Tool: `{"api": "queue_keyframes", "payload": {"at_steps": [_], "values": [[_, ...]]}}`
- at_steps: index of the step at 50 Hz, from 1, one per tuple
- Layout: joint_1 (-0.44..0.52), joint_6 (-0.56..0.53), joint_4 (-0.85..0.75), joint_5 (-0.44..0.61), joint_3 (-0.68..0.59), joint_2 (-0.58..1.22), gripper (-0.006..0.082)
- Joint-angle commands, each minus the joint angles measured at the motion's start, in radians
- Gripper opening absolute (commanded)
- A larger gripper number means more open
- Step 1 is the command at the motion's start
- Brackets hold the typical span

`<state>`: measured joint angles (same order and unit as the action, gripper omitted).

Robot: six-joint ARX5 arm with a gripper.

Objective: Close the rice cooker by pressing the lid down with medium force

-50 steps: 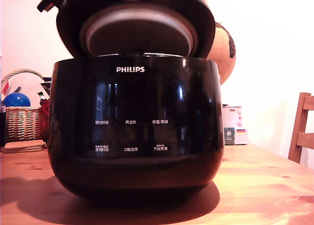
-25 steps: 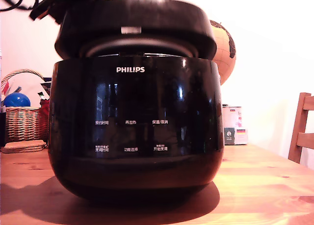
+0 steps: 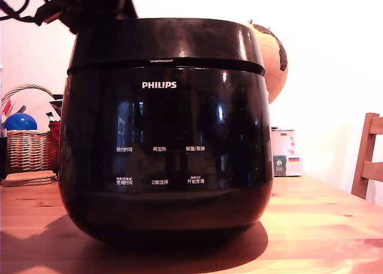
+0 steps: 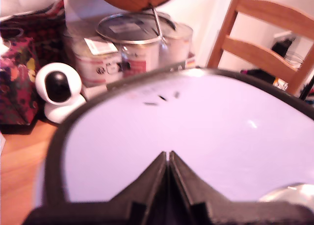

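The rice cooker (image 3: 161,166), a large glossy black pot with a white PHILIPS logo, fills the middle of the exterior view on the wooden table (image 3: 323,226). Its lid (image 3: 167,40) lies down flat on the body, with only a thin seam between them. The dark arm (image 3: 84,5) reaches over the lid's back edge at the exterior view's left. In the wrist view my gripper (image 4: 168,156) is shut, its two black fingertips pressed together and resting on the lid's (image 4: 221,136) shiny top. The lid's underside is hidden.
An orange globe (image 3: 272,58) stands behind the cooker. A wicker basket (image 3: 27,148) with a blue ball sits at the exterior view's left, a wooden chair (image 3: 368,157) at its right. The wrist view shows a white round camera (image 4: 59,90) and metal tins (image 4: 137,43) beyond the lid.
The lid has swung down from half open onto the cooker body, hiding its pale underside. The arm has come down with it.
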<state>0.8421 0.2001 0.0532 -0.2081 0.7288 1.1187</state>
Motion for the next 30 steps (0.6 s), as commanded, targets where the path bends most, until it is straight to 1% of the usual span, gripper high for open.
{"api": "queue_keyframes", "payload": {"at_steps": [1, 6, 13, 26, 30], "values": [[0.021, 0.013, -0.021, -0.011, -0.063, 0.018, -0.0021], [0.037, 0.026, -0.007, -0.056, -0.090, 0.018, -0.0021], [0.038, 0.040, 0.021, -0.084, -0.129, 0.018, -0.0021], [0.038, 0.040, 0.149, -0.089, -0.246, 0.021, -0.0021], [0.038, 0.039, 0.161, -0.090, -0.267, 0.021, -0.0021]]}}
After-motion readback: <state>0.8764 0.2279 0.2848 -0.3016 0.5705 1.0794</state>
